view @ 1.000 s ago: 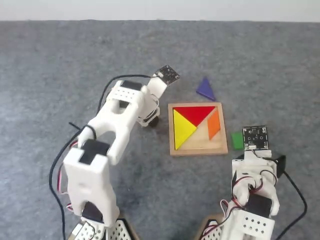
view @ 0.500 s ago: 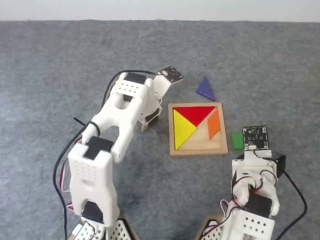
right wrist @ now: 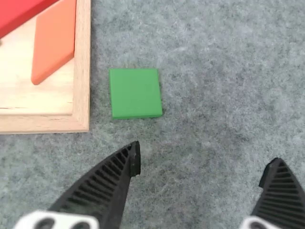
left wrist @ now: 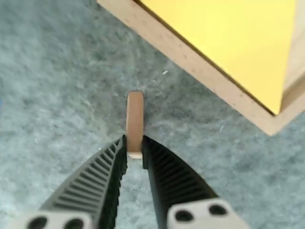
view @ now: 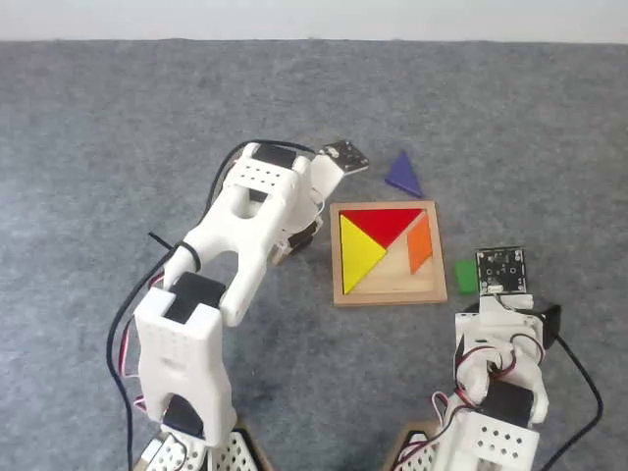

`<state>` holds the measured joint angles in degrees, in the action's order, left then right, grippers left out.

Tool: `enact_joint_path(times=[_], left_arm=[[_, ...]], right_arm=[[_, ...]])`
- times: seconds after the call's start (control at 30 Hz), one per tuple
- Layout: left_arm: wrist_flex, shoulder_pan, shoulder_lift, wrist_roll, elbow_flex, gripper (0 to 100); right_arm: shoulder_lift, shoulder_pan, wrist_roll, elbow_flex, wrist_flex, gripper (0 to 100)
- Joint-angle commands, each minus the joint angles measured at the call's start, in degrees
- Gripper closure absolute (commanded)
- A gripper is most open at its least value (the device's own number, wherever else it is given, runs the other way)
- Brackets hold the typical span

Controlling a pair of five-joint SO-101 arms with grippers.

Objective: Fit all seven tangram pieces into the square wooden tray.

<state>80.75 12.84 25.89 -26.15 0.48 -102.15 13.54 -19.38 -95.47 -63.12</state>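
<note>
The square wooden tray holds a red triangle, a yellow triangle and an orange parallelogram. My left gripper is shut on a thin brown piece, held on edge just above the carpet beside the tray rim near the yellow triangle. From above, the left gripper sits at the tray's left side. A green square lies on the carpet just outside the tray rim. My right gripper stands open, short of the green square.
A purple triangle lies on the grey carpet beyond the tray's far right corner. The left arm stretches diagonally up the left of the tray. The right arm stays folded near the front right.
The left gripper has closed on the brown piece near the tray's left edge. The right arm has kept still.
</note>
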Motion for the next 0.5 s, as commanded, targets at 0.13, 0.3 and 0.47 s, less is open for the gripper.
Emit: enact_joint_path(times=[0.13, 0.3, 0.47], left_arm=[[-5.6, 0.6, -3.2, 0.2, 5.3, 98], [-5.7, 0.7, -2.5, 0.2, 5.8, 98], [-5.1, 0.4, 2.7, 1.3, 3.0, 99]], right_arm=[[0.2, -0.2, -0.9, -1.1, -0.2, 60.8], [0.2, -0.2, -0.9, -1.1, -0.2, 60.8], [0.3, -0.1, -0.9, -1.1, -0.8, 60.8]])
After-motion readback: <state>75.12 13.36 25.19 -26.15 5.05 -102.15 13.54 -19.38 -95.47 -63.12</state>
